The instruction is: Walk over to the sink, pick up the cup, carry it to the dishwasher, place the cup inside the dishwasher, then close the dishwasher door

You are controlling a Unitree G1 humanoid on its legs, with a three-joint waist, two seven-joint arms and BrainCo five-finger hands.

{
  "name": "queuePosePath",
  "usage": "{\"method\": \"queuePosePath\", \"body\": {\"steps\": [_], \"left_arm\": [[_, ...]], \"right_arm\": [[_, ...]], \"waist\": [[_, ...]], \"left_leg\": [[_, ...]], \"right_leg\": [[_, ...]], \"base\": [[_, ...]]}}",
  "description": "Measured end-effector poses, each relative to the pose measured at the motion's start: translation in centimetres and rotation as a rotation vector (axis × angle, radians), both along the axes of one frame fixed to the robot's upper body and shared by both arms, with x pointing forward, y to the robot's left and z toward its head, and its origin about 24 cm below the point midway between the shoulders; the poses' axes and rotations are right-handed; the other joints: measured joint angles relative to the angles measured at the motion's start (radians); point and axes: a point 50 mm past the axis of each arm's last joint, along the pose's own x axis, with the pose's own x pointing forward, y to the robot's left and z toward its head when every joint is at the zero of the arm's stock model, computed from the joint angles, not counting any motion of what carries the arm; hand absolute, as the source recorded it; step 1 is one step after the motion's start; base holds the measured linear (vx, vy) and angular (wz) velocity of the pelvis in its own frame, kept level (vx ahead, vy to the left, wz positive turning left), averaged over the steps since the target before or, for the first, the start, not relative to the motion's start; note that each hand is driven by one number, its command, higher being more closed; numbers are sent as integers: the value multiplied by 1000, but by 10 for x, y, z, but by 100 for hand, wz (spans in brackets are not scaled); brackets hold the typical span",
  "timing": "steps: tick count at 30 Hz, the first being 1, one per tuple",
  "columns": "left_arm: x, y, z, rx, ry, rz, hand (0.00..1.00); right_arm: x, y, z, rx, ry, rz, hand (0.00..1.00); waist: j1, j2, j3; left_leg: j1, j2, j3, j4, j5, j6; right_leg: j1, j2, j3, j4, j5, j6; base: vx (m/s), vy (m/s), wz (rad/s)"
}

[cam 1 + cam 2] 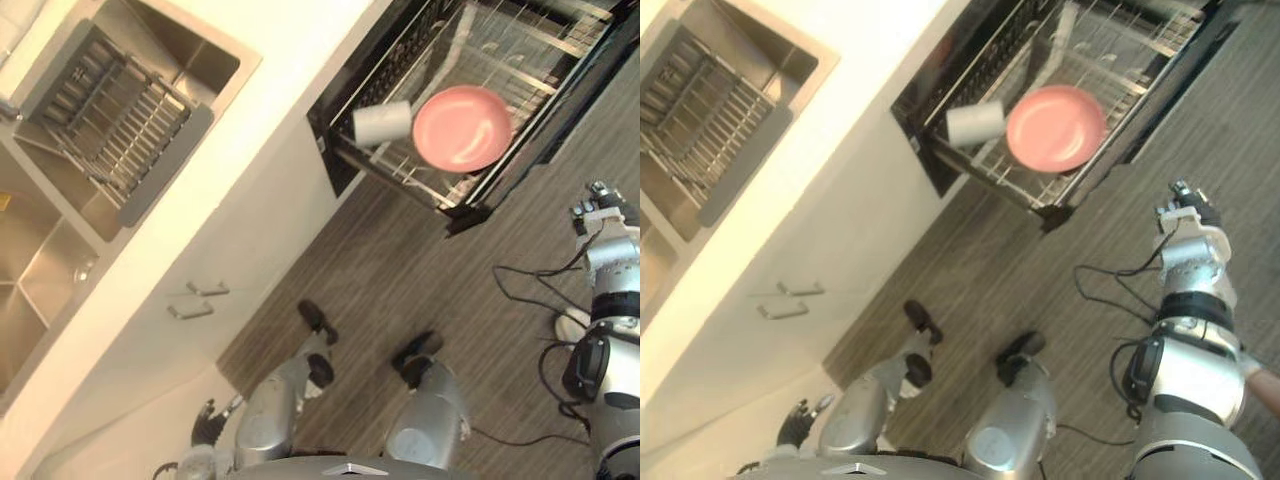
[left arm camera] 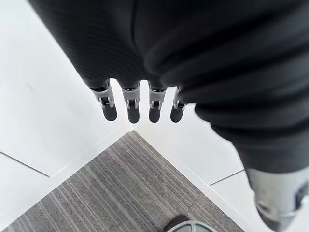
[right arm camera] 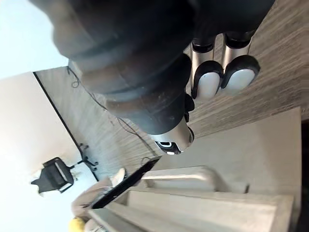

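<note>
Left eye view is showing the cup [image 1: 382, 123] lying at the rack's [image 1: 400, 168] corner beside the plate [image 1: 462, 128], left robot hand hanging slack and empty and right robot hand reaching out closed, so the rack is probably needing a straight push in before the door [image 1: 545, 140] is lifting.

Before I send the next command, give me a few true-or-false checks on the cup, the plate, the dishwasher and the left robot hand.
1. The white cup lies on its side in the dishwasher rack. True.
2. The pink plate sits in the sink. False: it is in the rack, right beside the cup.
3. The dishwasher is closed. False: it is open, with the rack pulled out.
4. The left robot hand holds nothing. True: its fingers are straight.
</note>
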Motion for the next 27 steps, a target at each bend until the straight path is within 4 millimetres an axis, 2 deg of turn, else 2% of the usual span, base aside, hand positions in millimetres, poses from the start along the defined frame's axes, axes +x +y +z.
{"method": "queuePosePath", "body": {"steps": [2, 5, 8, 11, 13, 17, 19, 22, 24, 26, 27], "left_arm": [[8, -3, 2, -6, -19, -22, 0], [13, -4, 3, -15, -31, -46, 0], [16, -5, 4, -20, -40, -71, 0], [17, -6, 5, -41, -48, -75, 0], [18, -8, 5, -49, -51, -79, 0], [25, -13, 10, -64, -92, -98, 0], [25, -17, 10, -84, -99, -103, 0], [24, -22, 11, -110, -110, -120, 0], [18, -26, 10, -134, -102, -110, 0], [13, -27, 8, -145, -93, -113, 0], [11, -27, 8, -150, -89, -115, 0]], "right_arm": [[0, -5, 16, -18, 4, -28, 100], [1, -9, 29, -78, 59, -54, 100], [2, -10, 41, -189, 133, -76, 100], [-6, -21, 52, -266, 202, -129, 100], [-6, -21, 55, -311, 236, -131, 100], [-3, -18, 71, -439, 293, -153, 100], [0, -15, 74, -514, 342, -163, 100], [1, -13, 79, -600, 394, -171, 100], [5, -8, 93, -679, 413, -179, 100], [7, -5, 101, -735, 441, -187, 100], [9, -2, 108, -768, 450, -200, 100]], "waist": [[10, 17, 30], [32, 19, 33], [57, 22, 31], [81, 26, 28], [86, 28, 27], [123, 58, 6], [137, 79, -10], [154, 98, -25], [174, 112, -35], [192, 116, -39], [206, 118, -40]], "left_leg": [[-14, -11, -31, 0, 10, 14], [-45, -30, -96, 0, 26, 37], [-60, -43, -153, 0, 26, 37], [-81, -48, -202, 0, 25, 36], [-85, -49, -225, 0, 24, 35], [-99, -52, -279, 0, 24, 26], [-91, -65, -345, 0, 28, 21], [-86, -75, -383, 0, 28, 21], [-92, -83, -415, 0, 43, 16], [-92, -89, -446, 0, 56, 26], [-95, -96, -468, 0, 70, 44]], "right_leg": [[-13, -11, -1, 17, 1, -1], [-41, -32, -7, 31, 3, -2], [-39, -42, -26, 32, 6, 3], [-36, -45, -56, 30, 7, -1], [-25, -43, -73, 25, 3, -7], [-17, -43, -103, 32, -6, -9], [17, -55, -138, 55, -25, -3], [53, -76, -182, 91, -56, 2], [73, -97, -226, 131, -82, -4], [96, -112, -259, 166, -113, -1], [108, -122, -280, 189, -135, 0]], "base": [[-15, 18, 12], [4, 5, 15], [9, 4, 21], [-3, 17, 25], [-5, 14, 19], [-14, 6, 17], [14, -15, 34], [47, -39, 46], [79, -52, 44], [118, -93, 51], [139, -125, 52]]}}
